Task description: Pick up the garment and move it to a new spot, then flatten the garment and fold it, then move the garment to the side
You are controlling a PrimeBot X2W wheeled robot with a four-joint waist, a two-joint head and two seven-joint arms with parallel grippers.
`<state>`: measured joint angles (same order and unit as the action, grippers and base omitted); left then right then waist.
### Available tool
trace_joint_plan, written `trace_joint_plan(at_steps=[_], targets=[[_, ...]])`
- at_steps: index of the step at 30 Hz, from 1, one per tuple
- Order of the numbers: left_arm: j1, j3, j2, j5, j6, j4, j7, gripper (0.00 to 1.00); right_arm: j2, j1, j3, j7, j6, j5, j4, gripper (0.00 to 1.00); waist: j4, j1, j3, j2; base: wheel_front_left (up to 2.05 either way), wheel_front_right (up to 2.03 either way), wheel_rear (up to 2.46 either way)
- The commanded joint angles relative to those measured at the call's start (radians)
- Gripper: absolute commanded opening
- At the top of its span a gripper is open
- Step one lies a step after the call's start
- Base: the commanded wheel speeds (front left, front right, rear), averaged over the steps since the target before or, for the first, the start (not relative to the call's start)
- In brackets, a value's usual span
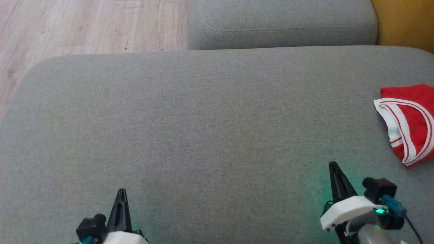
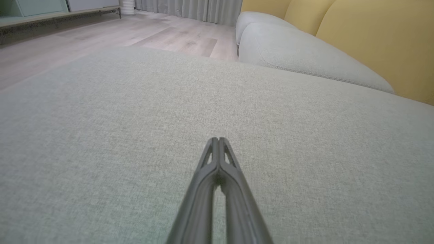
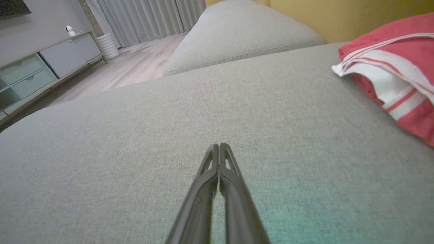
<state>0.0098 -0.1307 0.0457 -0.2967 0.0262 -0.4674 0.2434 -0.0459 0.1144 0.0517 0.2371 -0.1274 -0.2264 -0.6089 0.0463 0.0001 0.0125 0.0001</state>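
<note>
Grey sofa cushion [image 1: 203,118] bears the folded red garment [image 1: 412,118] at its right edge, white-striped border facing the cushion's middle, long axis running away from the robot. Right wrist view reveals its stacked layers, head view its outline. The left gripper [image 1: 121,191] and right gripper [image 1: 334,166] are closed, empty.

In the head view a broad grey fabric seat cushion [image 1: 203,128] spreads across the middle, with a second grey cushion [image 1: 281,23] butting against it at 12 o'clock. Pale wood-plank floor [image 1: 84,27] lies at 10 o'clock and a mustard-yellow backrest [image 1: 403,23] at 2 o'clock. In the right wrist view, grey floor-length curtains [image 3: 145,17] hang at 11 o'clock beside a white ribbed cylinder [image 3: 107,45] on the floor, and a low cabinet [image 3: 51,67] with pale green drawers runs along a grey wall [image 3: 44,20] between 9 and 10 o'clock, in soft, even light.
</note>
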Motion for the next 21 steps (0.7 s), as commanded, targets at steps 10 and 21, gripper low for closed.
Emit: trace_joint_plan(at_steps=[10,21], targets=[[-0.041,0.029,0.001,-0.127,-0.016,0.050,-0.032,0.00,-0.003,0.042,-0.019,-0.032,0.000,-0.135,0.066,0.00,-0.004,0.0000,-0.001,-0.0001,0.00,0.00,0.00],[-0.047,0.048,0.001,-0.234,-0.029,0.067,-0.060,0.00,-0.003,0.036,-0.031,-0.059,-0.001,-0.248,0.094,0.00,-0.008,0.0000,-0.002,-0.0001,0.00,0.00,0.00]])
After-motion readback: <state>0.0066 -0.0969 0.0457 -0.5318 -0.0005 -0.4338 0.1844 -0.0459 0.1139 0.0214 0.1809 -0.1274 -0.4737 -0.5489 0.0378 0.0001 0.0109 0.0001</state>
